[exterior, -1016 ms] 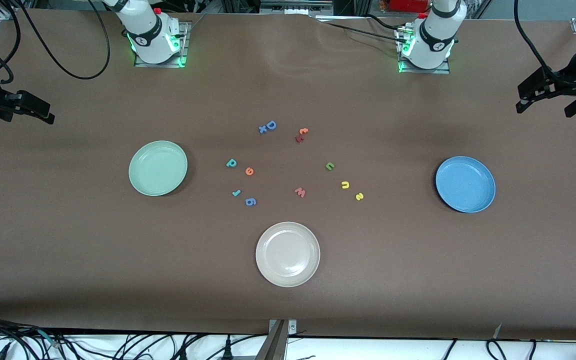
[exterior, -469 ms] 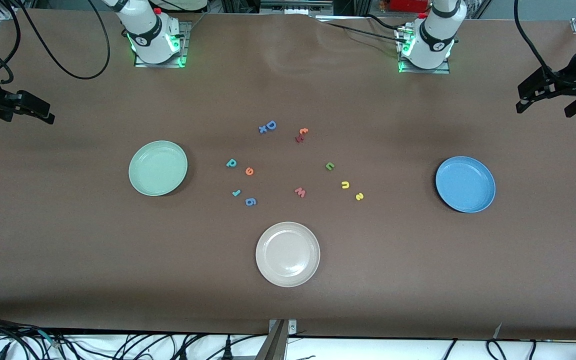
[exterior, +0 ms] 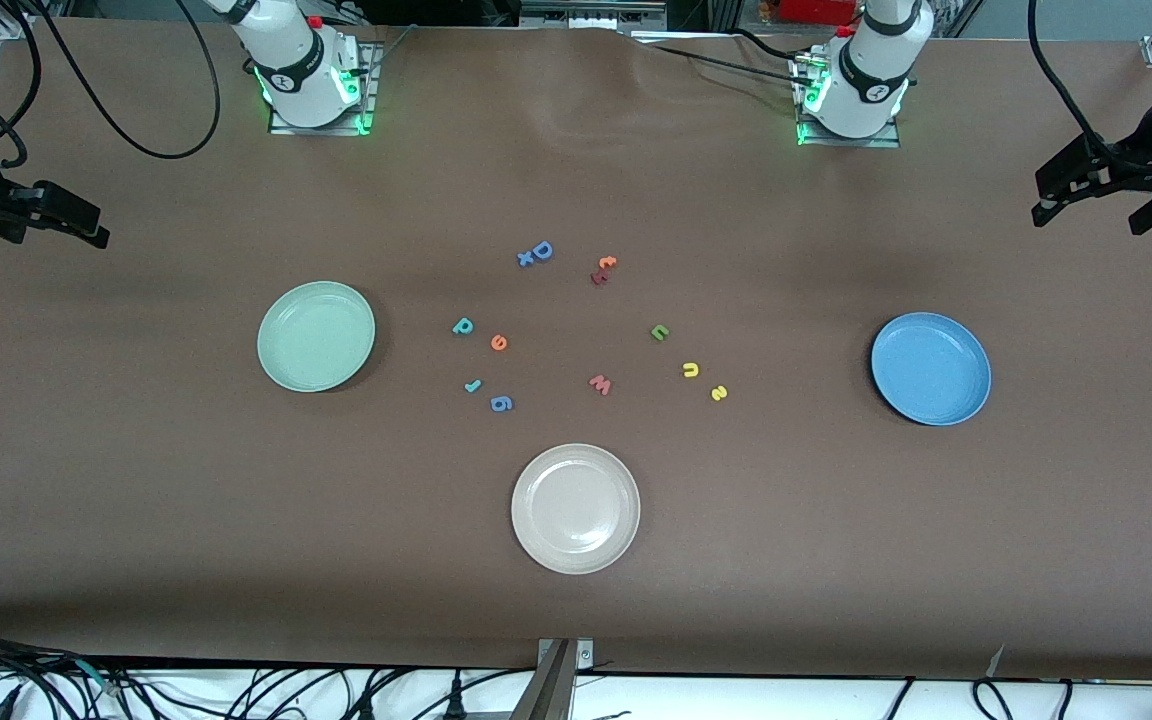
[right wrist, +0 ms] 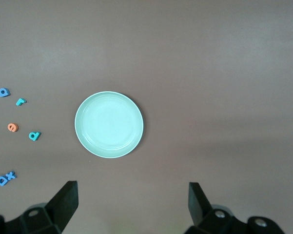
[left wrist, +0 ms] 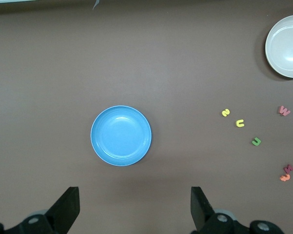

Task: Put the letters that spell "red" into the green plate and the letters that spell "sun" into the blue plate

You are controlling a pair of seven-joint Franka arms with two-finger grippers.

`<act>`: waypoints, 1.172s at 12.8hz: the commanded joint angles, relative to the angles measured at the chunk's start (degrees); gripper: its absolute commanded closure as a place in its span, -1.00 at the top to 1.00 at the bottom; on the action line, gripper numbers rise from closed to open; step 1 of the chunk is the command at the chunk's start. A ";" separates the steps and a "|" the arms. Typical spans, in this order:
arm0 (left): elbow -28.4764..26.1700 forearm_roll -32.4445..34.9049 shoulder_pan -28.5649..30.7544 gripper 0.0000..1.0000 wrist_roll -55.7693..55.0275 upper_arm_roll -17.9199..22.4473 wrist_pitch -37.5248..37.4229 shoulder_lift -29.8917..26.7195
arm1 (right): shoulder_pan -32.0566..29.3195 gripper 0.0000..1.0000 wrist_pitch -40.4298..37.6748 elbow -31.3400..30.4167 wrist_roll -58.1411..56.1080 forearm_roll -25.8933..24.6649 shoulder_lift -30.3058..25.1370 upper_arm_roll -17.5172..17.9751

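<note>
Nothing moved; hooked "r" [exterior: 473,385] flat, slantwise.

I see even, diffuse overhead light on the brown tabletop [exterior: 576,620], with soft bands of brighter and dimmer tone across it. Each plate casts a faint, short shadow; the cream-white plate [exterior: 575,509] shows mild sheen. The front view is sharp. In both wrist views the corners darken slightly.

Three plates, green [exterior: 316,336], blue [exterior: 931,368], cream-white [exterior: 575,508]; twelve foam letters [exterior: 599,384]; two arms.
</note>
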 commanded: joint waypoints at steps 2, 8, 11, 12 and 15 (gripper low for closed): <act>1.79 0.69 0.08 1.00 -0.55 -0.07 -0.59 0.76 | 0.08 1.00 -1.28 1.30 0.48 -0.21 0.46 -0.05; 1.79 0.69 -0.01 1.00 -0.81 -0.07 -0.50 0.84 | 0.43 1.00 -0.76 1.21 3.46 0.23 0.55 1.88; 1.79 0.69 -0.01 1.00 -0.90 -0.07 -0.50 0.76 | 2.88 1.00 -0.58 0.95 10.48 0.23 0.63 2.24; 1.79 0.69 0.08 1.00 -0.90 -0.07 -0.50 0.76 | 3.77 1.00 -0.14 0.95 12.59 0.31 1.16 2.24; 1.79 0.78 0.08 1.00 -0.99 0.02 -0.59 1.02 | 7.63 1.00 3.88 1.03 19.44 0.40 3.26 2.24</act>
